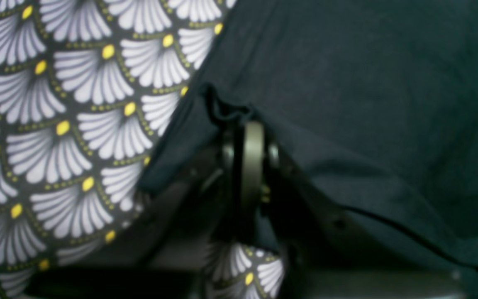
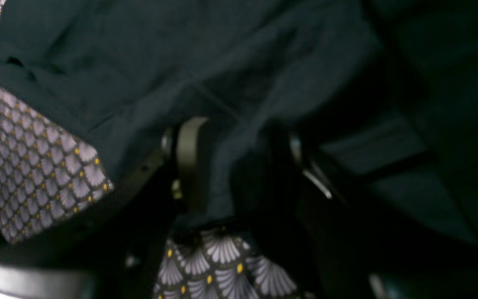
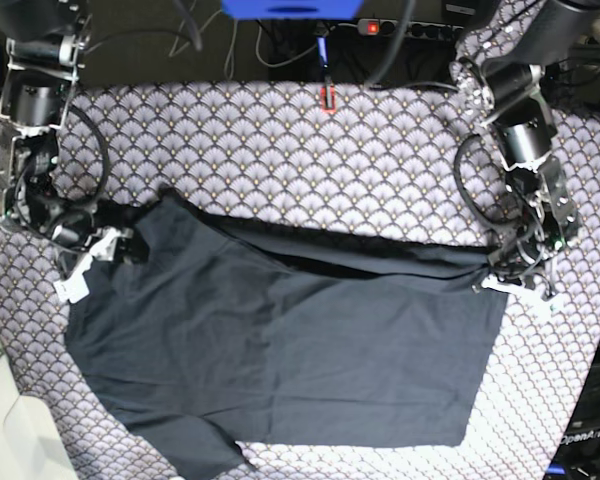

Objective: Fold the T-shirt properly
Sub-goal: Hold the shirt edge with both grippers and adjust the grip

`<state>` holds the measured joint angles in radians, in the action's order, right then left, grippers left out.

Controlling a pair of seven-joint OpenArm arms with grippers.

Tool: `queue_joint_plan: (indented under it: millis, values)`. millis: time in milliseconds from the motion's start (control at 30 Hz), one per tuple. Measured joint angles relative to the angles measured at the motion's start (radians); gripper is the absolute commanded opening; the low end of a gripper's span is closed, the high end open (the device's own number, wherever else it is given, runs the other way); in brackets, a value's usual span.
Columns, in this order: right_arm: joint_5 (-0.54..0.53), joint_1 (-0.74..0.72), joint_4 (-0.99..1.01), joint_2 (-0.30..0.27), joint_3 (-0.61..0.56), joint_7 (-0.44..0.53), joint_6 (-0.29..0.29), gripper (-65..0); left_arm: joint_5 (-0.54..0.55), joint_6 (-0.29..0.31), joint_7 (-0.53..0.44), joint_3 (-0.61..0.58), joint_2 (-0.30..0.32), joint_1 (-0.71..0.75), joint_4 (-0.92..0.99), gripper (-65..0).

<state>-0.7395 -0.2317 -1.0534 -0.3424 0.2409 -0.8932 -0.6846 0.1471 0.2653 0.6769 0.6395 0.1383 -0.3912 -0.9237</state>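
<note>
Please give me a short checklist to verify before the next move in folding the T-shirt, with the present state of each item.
1. Left hand shut on the shirt edge: ok; fabric bunches at its tips.
2. Right hand gripping: not ok; its fingers stand apart, cloth lies loosely between.
3. T-shirt flat on the tablecloth: ok for the lower part.
4. Top edge folded evenly: cannot tell; a dark band runs between the hands.
5. Lower sleeve spread out: ok.
</note>
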Motion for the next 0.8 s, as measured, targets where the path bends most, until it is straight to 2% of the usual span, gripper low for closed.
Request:
queue_joint_plan:
  millis: [200,300,467,700,800]
  values:
    - [0.0,-0.003,0.0,-0.001,-0.089,0.037,0.0,-58.4,0.001,0.001,-0.001,0.0,0.0,0.006,0.001,-65.0]
    - [0.0,0.0,0.001,0.002,-0.111,0.04,0.0,-65.0,0.004,0.001,-0.01,0.0,-0.006,0.014,-0.001,-65.0]
    - [0.0,0.0,-0.001,-0.011,-0.132,0.04,0.0,-65.0,0.005,0.0,-0.013,0.0,-0.009,0.018,-0.003,-65.0]
    - [-0.001,-0.009,-0.002,-0.068,-0.157,0.022,0.0,-64.7,0.011,0.007,-0.016,0.0,-0.009,0.023,-0.004,-65.0]
    - [0.0,-0.011,-0.002,-0.079,-0.161,-0.005,0.0,-59.8,0.011,0.007,-0.015,0.0,-0.008,0.023,-0.004,-65.0]
